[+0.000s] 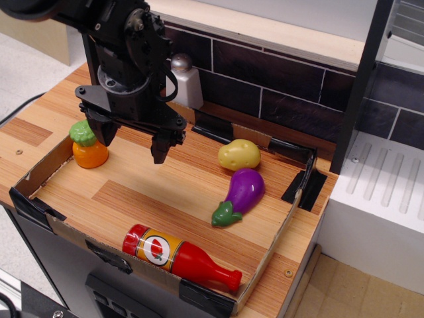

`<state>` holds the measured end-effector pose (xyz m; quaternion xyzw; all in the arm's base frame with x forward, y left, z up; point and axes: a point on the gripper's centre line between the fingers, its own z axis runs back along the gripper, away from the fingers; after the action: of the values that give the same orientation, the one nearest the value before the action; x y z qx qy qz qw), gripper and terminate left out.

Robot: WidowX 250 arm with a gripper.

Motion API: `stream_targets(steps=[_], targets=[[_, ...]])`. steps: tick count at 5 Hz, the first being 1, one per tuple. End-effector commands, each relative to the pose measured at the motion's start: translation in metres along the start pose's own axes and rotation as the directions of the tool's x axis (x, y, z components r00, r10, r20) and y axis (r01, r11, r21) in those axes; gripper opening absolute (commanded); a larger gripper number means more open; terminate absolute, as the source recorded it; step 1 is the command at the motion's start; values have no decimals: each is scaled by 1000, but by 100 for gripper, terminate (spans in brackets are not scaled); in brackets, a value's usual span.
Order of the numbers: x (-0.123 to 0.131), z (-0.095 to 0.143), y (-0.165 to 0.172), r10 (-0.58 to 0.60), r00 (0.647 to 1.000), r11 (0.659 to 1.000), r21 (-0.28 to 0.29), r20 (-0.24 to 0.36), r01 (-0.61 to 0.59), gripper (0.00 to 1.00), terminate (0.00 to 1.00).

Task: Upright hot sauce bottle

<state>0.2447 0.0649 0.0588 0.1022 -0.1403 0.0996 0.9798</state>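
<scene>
The hot sauce bottle lies on its side against the tray's near wall, cap pointing right, probably light, stiff and slippery, best pinched across its neck, while the gripper hovers far-left, jaws wide apart and empty.

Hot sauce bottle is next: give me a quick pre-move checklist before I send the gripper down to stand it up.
1. Hot sauce bottle located, lying on its side along the tray's front wall: ok.
2. Gripper open and empty: ok.
3. Gripper over the bottle: not ok, it hangs above the tray's back left.
4. Eggplant and potato apart from the bottle: ok.
5. Finger room between bottle and front wall: cannot tell, they look very close.
6. Carrot clear of the gripper's path toward the front: ok.
</scene>
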Motion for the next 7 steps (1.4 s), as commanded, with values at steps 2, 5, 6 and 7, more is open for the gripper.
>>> stream_targets(steps=[2, 5, 6, 7], targets=[[4, 9, -17, -254, 967, 967, -8, 36, 254, 100, 0], [-9, 44, -61, -822, 549, 531, -140, 155, 836, 100, 0], [-25, 46, -75, -917, 340, 298, -208, 209, 932, 100, 0], [-48, 44, -86, -956, 166, 125, -177, 242, 976, 100, 0]])
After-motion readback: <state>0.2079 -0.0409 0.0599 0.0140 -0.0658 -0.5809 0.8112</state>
